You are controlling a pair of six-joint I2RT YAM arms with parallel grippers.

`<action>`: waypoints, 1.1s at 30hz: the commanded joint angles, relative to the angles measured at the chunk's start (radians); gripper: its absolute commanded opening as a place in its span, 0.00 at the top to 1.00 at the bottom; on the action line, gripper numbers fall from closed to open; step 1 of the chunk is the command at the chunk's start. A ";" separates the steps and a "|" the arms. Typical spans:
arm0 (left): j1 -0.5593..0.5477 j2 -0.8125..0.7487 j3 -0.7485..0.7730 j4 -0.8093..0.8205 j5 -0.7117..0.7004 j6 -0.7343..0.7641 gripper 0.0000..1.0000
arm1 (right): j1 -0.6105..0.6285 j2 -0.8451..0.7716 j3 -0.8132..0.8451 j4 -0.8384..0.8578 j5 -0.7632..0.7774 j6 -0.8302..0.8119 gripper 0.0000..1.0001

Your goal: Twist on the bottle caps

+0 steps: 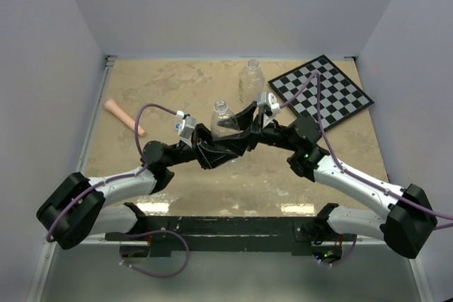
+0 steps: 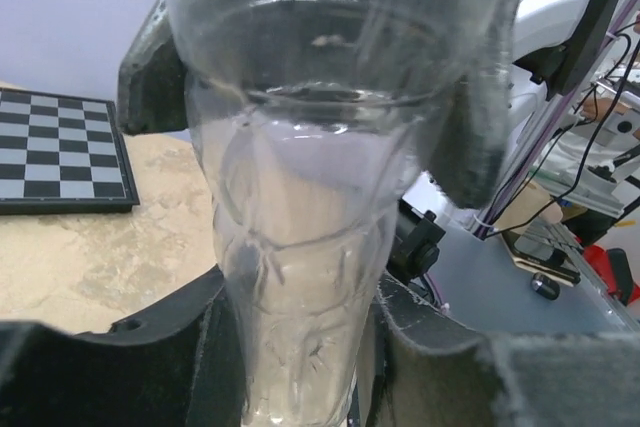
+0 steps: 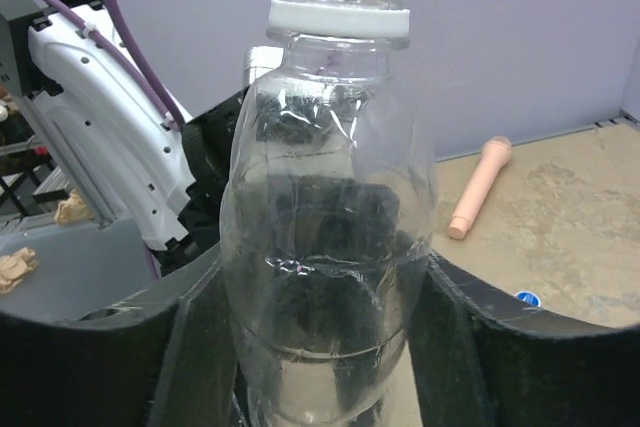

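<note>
- Now your left gripper (image 2: 296,332) is clamping the tall bottle (image 2: 300,197), jaws narrow.
- Your right gripper (image 3: 325,347) is pressing both sides of it, jaws partly wide.

L arm (image 1: 120,187) & R arm (image 1: 354,180): white shells on the long links, chunky black joint housings (image 1: 71,211). Both sit on a black base rail (image 1: 226,228). A purple cable (image 1: 152,108) loops off each wrist by a small white-grey cam block (image 1: 186,126); more purple wire curls under the bases. Tiny green LED (image 1: 306,153) on R arm's wrist. Gripper fingers (image 2: 450,367) are matte black and broad w/ rough, felt-like edges; one has a small round hole.
</note>
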 commanded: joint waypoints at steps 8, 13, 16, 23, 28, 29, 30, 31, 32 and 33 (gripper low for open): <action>0.000 -0.073 -0.010 -0.032 -0.076 0.107 0.21 | 0.009 -0.032 0.093 -0.261 0.060 -0.148 0.67; 0.032 -0.219 -0.004 -0.403 -0.191 0.229 0.11 | 0.009 -0.052 0.175 -0.516 0.240 -0.258 0.65; 0.086 -0.338 0.031 -0.693 -0.312 0.288 0.08 | 0.009 -0.061 0.211 -0.659 0.335 -0.303 0.62; 0.300 -0.282 0.342 -1.371 -0.470 0.418 0.08 | 0.009 -0.053 0.273 -0.858 0.501 -0.357 0.60; 0.342 -0.043 0.600 -1.669 -0.576 0.467 0.05 | 0.008 -0.039 0.293 -0.909 0.571 -0.366 0.60; 0.350 0.023 0.641 -1.706 -0.589 0.479 0.05 | 0.009 -0.033 0.293 -0.917 0.579 -0.398 0.60; 0.356 0.063 0.681 -1.736 -0.595 0.490 0.04 | 0.009 -0.033 0.293 -0.920 0.582 -0.401 0.60; 0.362 0.107 0.712 -1.755 -0.616 0.489 0.04 | 0.009 -0.033 0.290 -0.924 0.584 -0.403 0.60; 0.368 0.150 0.741 -1.773 -0.638 0.490 0.04 | 0.009 -0.033 0.288 -0.926 0.582 -0.406 0.60; 0.374 0.185 0.769 -1.787 -0.647 0.499 0.04 | 0.009 -0.033 0.287 -0.927 0.582 -0.407 0.60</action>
